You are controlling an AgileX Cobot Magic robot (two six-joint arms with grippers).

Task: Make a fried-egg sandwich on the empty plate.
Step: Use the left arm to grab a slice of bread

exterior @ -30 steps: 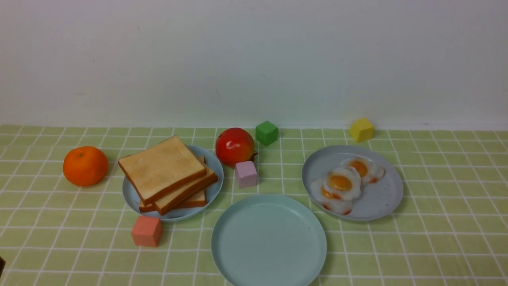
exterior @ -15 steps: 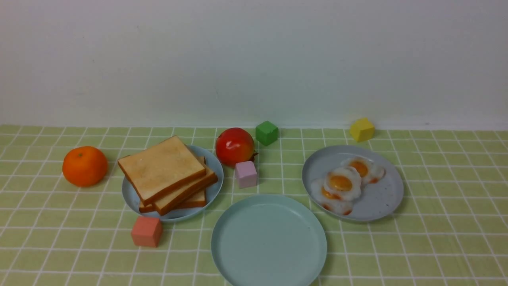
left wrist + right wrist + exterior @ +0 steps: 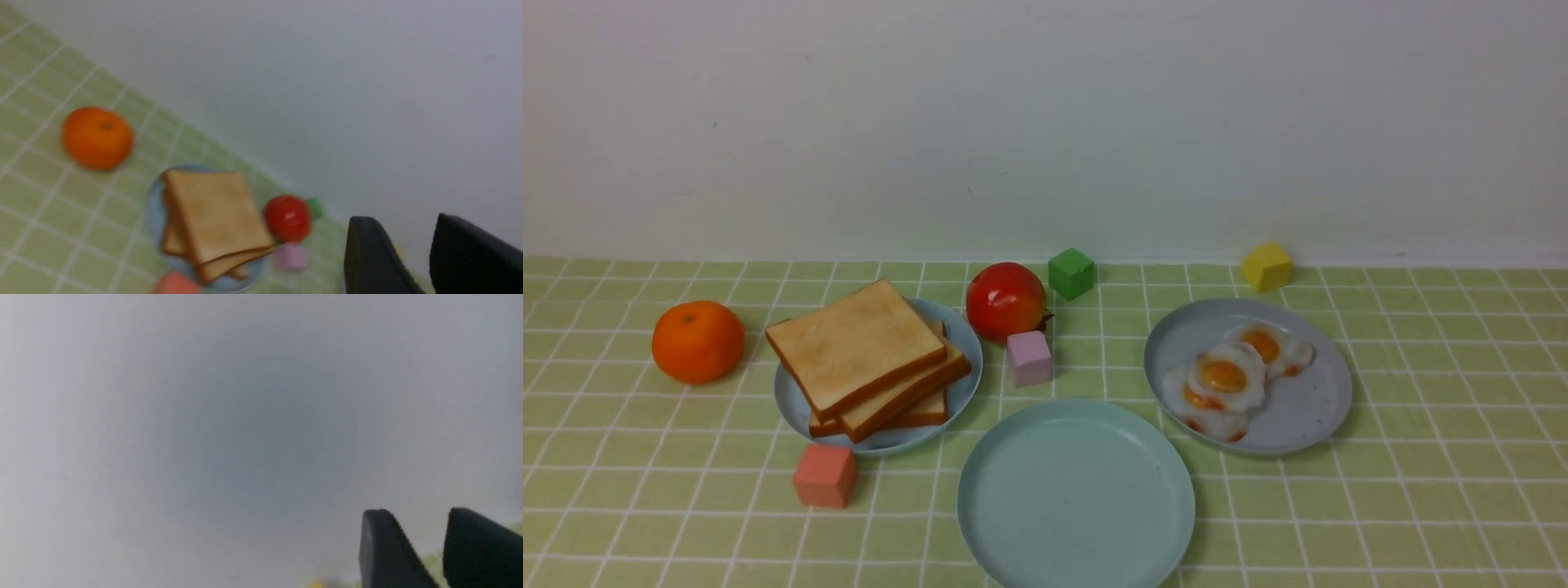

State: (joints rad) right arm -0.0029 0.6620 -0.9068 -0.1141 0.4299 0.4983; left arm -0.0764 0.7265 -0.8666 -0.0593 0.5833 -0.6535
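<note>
Front centre sits the plain round teal plate (image 3: 1076, 498); left gripper (image 3: 403, 228), right gripper (image 3: 419, 519) parted.

Cannot see the near rim of the empty plate (image 3: 1076, 490), cut off by the front view's lower edge. Cannot see most of the lower toast slices (image 3: 929, 408), covered by the top slice (image 3: 854, 343), nor much of the lowest fried egg (image 3: 1183, 390) under its neighbour. Cannot read fine detail in the blurred left wrist view: left claw (image 3: 404, 222) clipped at the edge, salmon cube (image 3: 175, 286) cut off, green cube (image 3: 315, 207) half behind the red fruit (image 3: 287, 217). Finds mostly blurred grey in the right wrist view, with the right claw (image 3: 421, 514) clipped and a yellow smear (image 3: 316, 584) too blurred to name.
</note>
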